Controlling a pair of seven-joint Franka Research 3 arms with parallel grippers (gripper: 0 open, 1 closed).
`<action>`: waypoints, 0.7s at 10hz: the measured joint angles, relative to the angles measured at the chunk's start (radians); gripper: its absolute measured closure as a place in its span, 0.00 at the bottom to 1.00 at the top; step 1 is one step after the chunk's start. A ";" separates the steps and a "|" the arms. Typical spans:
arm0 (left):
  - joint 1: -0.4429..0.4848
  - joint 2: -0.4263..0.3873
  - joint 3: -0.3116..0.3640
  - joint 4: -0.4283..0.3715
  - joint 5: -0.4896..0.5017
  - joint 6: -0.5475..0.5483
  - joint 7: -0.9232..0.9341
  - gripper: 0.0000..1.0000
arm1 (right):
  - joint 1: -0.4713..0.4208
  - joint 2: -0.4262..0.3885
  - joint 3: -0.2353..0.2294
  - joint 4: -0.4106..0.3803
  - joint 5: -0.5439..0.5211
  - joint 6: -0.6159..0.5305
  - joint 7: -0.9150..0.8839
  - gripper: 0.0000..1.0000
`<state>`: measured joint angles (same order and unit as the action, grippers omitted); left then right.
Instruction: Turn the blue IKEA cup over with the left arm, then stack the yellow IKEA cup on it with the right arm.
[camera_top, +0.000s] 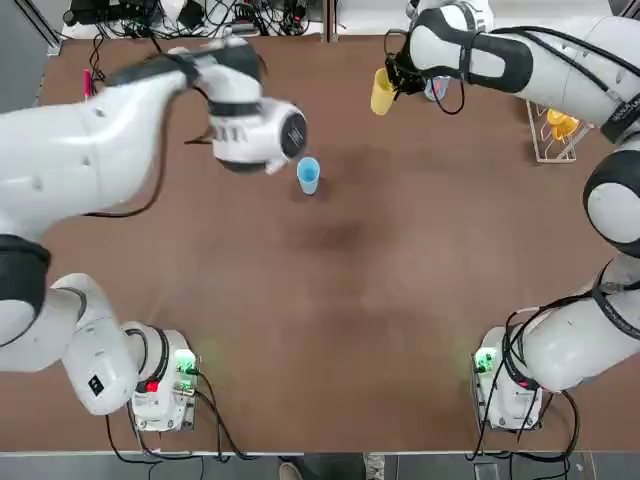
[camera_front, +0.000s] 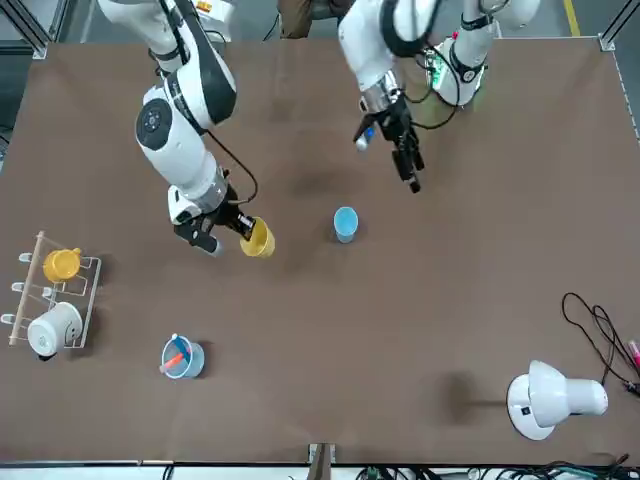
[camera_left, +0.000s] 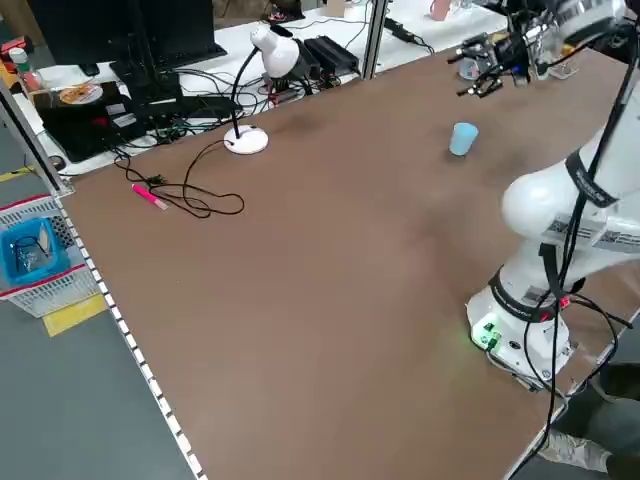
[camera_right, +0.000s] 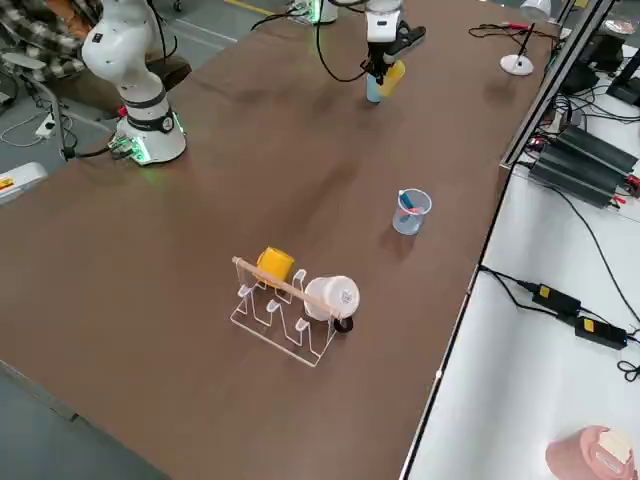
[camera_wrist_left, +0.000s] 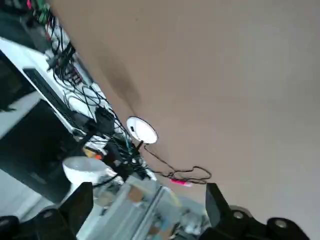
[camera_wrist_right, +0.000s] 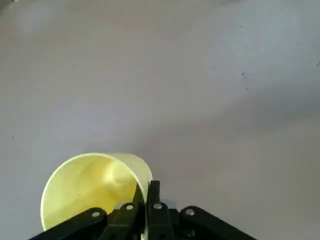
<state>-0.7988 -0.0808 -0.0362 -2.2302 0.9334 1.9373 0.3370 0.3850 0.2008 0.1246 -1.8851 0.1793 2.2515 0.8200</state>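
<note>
Yellow plastic was pinched in my right tool: its two fingers were clenched on the rim of the yellow IKEA cup, one finger inside the wall and one outside, as the right wrist view showed plainly. The cup hung tilted, its mouth toward that camera, raised over the desk a short way from its partner.

My left tool was released, jaws spread wide and holding nothing, lifted clear above the desk near the blue IKEA cup but not touching it. That cup stood alone on the bare brown surface near the middle.

I judged the first step done: in the left side view the blue cup looked wider at the top than at the bottom, which would suit a tumbler standing mouth up, and the left arm was off it. I could not be certain, though, since the overhead view showed only a pale round end that could be either base or mouth. What remained was the stacking: carrying the yellow cup across and lowering it into the blue one.

In the overhead view the left tool itself was hidden under its own wrist. The left wrist view showed no cup at all, only desk, a white lamp and cables beyond the edge.
</note>
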 joint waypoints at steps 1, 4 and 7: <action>0.079 -0.046 0.002 -0.004 -0.073 0.042 0.005 0.01 | 0.040 0.005 0.002 0.016 -0.001 0.000 0.042 0.96; 0.290 -0.093 0.009 0.073 -0.366 0.078 0.018 0.01 | 0.152 0.078 0.007 0.090 -0.062 0.002 0.212 0.96; 0.476 -0.053 0.012 0.271 -0.674 -0.012 0.020 0.01 | 0.247 0.185 0.011 0.174 -0.138 0.005 0.380 0.96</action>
<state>-0.3232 -0.1335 -0.0241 -1.9592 0.2599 1.9249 0.3569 0.6322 0.3862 0.1352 -1.7114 0.0414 2.2566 1.2005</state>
